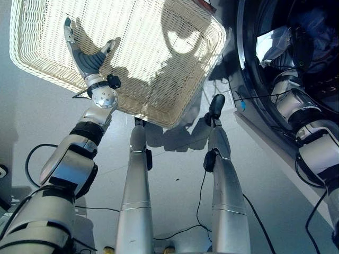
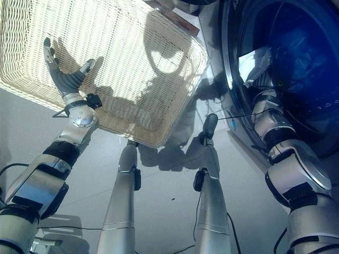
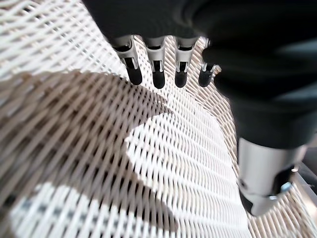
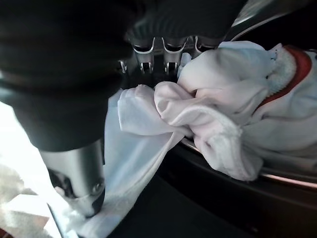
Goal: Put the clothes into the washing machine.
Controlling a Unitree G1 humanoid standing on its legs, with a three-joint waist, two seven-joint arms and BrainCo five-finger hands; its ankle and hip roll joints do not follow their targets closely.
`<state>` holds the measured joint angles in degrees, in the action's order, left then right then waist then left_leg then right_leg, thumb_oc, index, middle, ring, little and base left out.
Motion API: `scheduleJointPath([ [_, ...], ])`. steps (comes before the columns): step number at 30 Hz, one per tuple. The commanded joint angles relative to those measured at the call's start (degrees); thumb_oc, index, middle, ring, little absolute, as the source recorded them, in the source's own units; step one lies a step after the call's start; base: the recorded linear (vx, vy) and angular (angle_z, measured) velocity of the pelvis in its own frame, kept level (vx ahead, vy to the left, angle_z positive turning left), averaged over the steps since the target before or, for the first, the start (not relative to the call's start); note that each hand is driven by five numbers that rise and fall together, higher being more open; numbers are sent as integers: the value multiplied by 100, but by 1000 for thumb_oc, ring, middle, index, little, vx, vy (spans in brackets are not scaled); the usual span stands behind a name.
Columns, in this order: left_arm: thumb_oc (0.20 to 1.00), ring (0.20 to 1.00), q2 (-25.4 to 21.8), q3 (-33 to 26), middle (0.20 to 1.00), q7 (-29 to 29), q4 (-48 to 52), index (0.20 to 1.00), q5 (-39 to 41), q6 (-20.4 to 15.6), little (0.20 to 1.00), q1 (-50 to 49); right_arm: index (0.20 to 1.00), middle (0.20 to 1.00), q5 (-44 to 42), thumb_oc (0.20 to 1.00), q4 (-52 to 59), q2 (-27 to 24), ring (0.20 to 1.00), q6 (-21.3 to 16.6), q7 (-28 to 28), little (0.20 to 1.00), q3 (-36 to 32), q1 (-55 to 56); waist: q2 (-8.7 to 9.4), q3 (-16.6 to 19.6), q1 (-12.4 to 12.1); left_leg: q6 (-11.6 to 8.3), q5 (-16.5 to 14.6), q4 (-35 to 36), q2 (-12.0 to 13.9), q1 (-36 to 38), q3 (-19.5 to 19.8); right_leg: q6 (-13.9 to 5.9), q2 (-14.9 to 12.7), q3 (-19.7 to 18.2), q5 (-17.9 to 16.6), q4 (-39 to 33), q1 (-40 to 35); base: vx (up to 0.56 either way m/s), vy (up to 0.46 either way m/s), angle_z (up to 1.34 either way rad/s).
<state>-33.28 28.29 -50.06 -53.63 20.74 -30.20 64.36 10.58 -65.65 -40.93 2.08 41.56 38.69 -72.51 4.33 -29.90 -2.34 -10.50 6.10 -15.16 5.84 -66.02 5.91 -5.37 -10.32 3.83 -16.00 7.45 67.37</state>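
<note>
Your left hand (image 1: 87, 55) is hovering with fingers spread and holding nothing over the white wicker basket (image 1: 175, 100). Your right hand (image 4: 148, 54) is reaching into the washing machine (image 2: 296, 69) drum; white clothes (image 4: 208, 114) are lying over its rim against the fingers, but they're not gripping.
</note>
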Motion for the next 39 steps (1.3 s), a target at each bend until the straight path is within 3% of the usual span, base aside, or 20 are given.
scheduleJointPath([
  [1, 1000, 1000, 266, -310, 1000, -123, -80, 1000, -284, -260, 1000, 113, 915, 915, 62, 915, -180, 28, 915, -50, -134, 915, 265, 24, -478, 10, 188, 310, -104, 308, -127, 281, -3, -463, 65, 177, 647, 787, -38, 0, 0, 0],
  [2, 1000, 1000, 291, -340, 1000, -102, -110, 1000, -307, -286, 1000, 115, 200, 200, 5, 200, -213, 64, 200, 39, -121, 200, 253, 16, -493, 10, 185, 306, -105, 328, -130, 288, -19, -466, 61, 174, 633, 754, -39, 0, 0, 0],
  [11, 1000, 1000, 444, -369, 1000, -193, -68, 1000, -393, -271, 1000, 91, 200, 200, -174, 200, -433, 154, 200, 642, 244, 200, 169, -318, -638, 10, 120, 292, -39, 405, -155, 289, -23, -458, 31, 146, 600, 707, -14, 0, 4, 0],
  [23, 1000, 1000, 373, -339, 1000, -193, 71, 1000, -305, -211, 1000, 47, 200, 200, -359, 200, -350, -54, 200, 955, 520, 200, 267, -528, -635, 10, 97, 268, -6, 393, -132, 285, 28, -468, 20, 140, 583, 734, -17, 0, 0, 0],
  [25, 1000, 1000, 237, -315, 1000, -180, 108, 1000, -256, -239, 1000, -18, 200, 200, -1060, 200, -355, -284, 200, 1094, 1019, 200, 238, -620, -599, 10, 101, 251, -32, 373, -112, 288, 66, -478, 41, 141, 573, 723, -38, -10, -21, 0],
  [27, 1000, 1000, 86, -318, 1000, -200, 216, 1000, -309, -297, 1000, -195, 200, 200, -2035, 200, -453, -600, 200, 1139, 1951, 200, -41, -736, -537, 10, 94, 256, -78, 366, -92, 279, 118, -499, 63, 166, 549, 680, -69, -10, -74, 0],
  [28, 1000, 1000, 78, -320, 1000, -209, 236, 1000, -319, -294, 1000, -214, 200, 200, -2101, 200, -458, -619, 200, 1087, 2028, 200, -77, -745, -534, 10, 92, 255, -84, 364, -90, 282, 122, -501, 67, 170, 548, 672, -79, -8, -92, 2],
  [29, 1000, 1000, -12, -359, 1000, -260, 407, 1000, -392, -289, 1000, -367, 200, 200, -2816, 200, -514, -827, 200, 950, 2664, 200, -378, -904, -488, 10, 81, 254, -120, 388, -80, 288, 143, -523, 84, 200, 541, 618, -119, -7, -58, 2],
  [30, 1000, 1000, -44, -376, 1000, -269, 468, 1000, -399, -275, 1000, -417, 200, 200, -2927, 200, -519, -894, 200, 893, 2775, 200, -492, -957, -479, 10, 80, 252, -129, 400, -71, 298, 147, -530, 89, 208, 538, 600, -136, -13, -71, 2],
  [31, 1000, 1000, -120, -418, 1000, -277, 594, 1000, -409, -265, 1000, -538, 200, 200, -3415, 200, -536, -1057, 200, 602, 3152, 200, -713, -1062, -449, 10, 75, 253, -145, 432, -54, 325, 158, -543, 104, 222, 530, 561, -178, 0, 0, 0],
  [33, 1000, 1000, -211, -474, 1000, -286, 758, 1000, -404, -211, 1000, -682, 200, 200, -4159, 200, -516, -1329, 200, 70, 3400, 200, -971, -1194, -404, 10, 98, 254, -160, 462, -26, 372, 159, -548, 124, 224, 527, 525, -237, 0, 0, 0],
  [34, 1000, 1000, -261, -481, 1000, -258, 807, 1000, -395, -137, 1000, -690, 238, 238, -4355, 238, -516, -1452, 238, -176, 3428, 238, -1085, -1235, -382, 10, 122, 256, -166, 468, -12, 407, 153, -555, 128, 215, 525, 524, -266, 0, 0, 0],
  [35, 1000, 1000, -262, -479, 1000, -258, 809, 1000, -395, -134, 1000, -690, 238, 238, -4358, 238, -521, -1451, 238, -183, 3427, 238, -1087, -1232, -379, 10, 120, 256, -166, 470, -12, 409, 151, -556, 128, 213, 525, 524, -267, 0, 0, 0],
  [36, 1000, 1000, -334, -476, 1000, -223, 819, 1000, -364, -39, 1000, -634, 435, 435, -4683, 435, -451, -1637, 435, -411, 3323, 435, -1127, -1270, -334, 10, 162, 258, -165, 478, 2, 431, 149, -553, 136, 199, 531, 520, -288, 0, 0, 0],
  [37, 1000, 1000, -368, -474, 1000, -200, 807, 1000, -324, -24, 1000, -617, 520, 520, -4728, 520, -414, -1695, 520, -406, 3250, 520, -1146, -1270, -322, 10, 176, 259, -165, 482, 3, 445, 148, -555, 139, 192, 531, 524, -294, -11, 31, 1],
  [38, 1000, 1000, -422, -462, 1000, -164, 777, 1000, -262, 1, 1000, -580, 821, 821, -4798, 821, -374, -1759, 821, -402, 3121, 821, -1153, -1257, -305, 10, 198, 260, -168, 477, 4, 465, 151, -553, 140, 186, 533, 532, -305, -6, 31, 1],
  [39, 1000, 1000, -464, -454, 1000, -122, 734, 1000, -196, 24, 1000, -529, 1000, 1000, -4867, 1000, -375, -1801, 1000, -408, 2977, 1000, -1156, -1236, -295, 10, 217, 269, -166, 477, -7, 481, 159, -550, 137, 177, 531, 536, -309, -10, 40, 2],
])
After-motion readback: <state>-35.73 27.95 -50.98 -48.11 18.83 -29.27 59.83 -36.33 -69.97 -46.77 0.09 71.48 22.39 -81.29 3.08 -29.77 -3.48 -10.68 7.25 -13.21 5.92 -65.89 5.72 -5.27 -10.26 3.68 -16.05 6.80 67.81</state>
